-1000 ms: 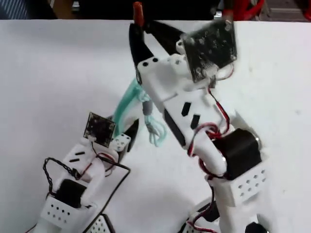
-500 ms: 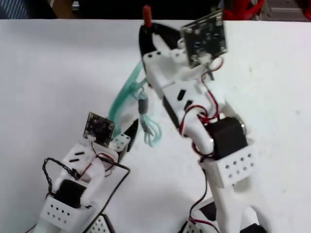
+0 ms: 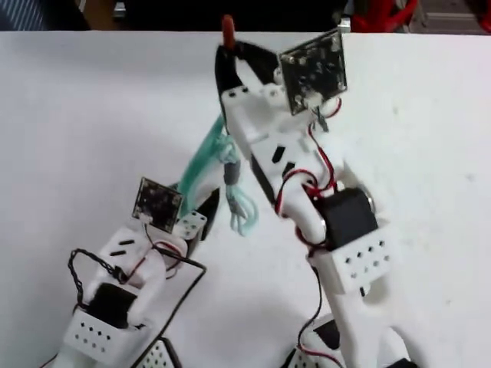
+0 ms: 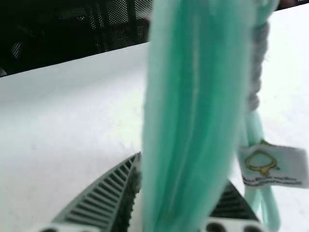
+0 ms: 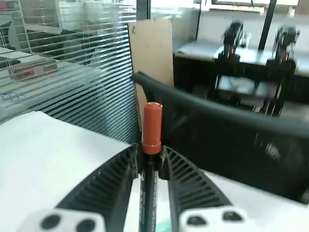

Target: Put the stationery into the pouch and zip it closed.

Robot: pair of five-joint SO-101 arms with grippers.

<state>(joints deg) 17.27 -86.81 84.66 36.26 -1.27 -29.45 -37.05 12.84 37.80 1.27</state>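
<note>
Over the white bench (image 3: 84,115): one teal pouch (image 4: 193,106), gripped by my left hand (image 4: 178,193), whose jaws are closed on it. At the bench's far edge: my right hand (image 5: 148,157), clamped on one marker (image 5: 151,125), its orange cap clear of the fingertips.

1. A white table (image 3: 92,115) lies under even light.
2. Just past the table's far edge curves a black chair back (image 5: 217,115).
3. Beyond the table stand a brown cardboard panel (image 5: 152,58) and slatted blinds (image 5: 87,63).
4. Farther behind the table is a pale desk (image 5: 198,48).
</note>
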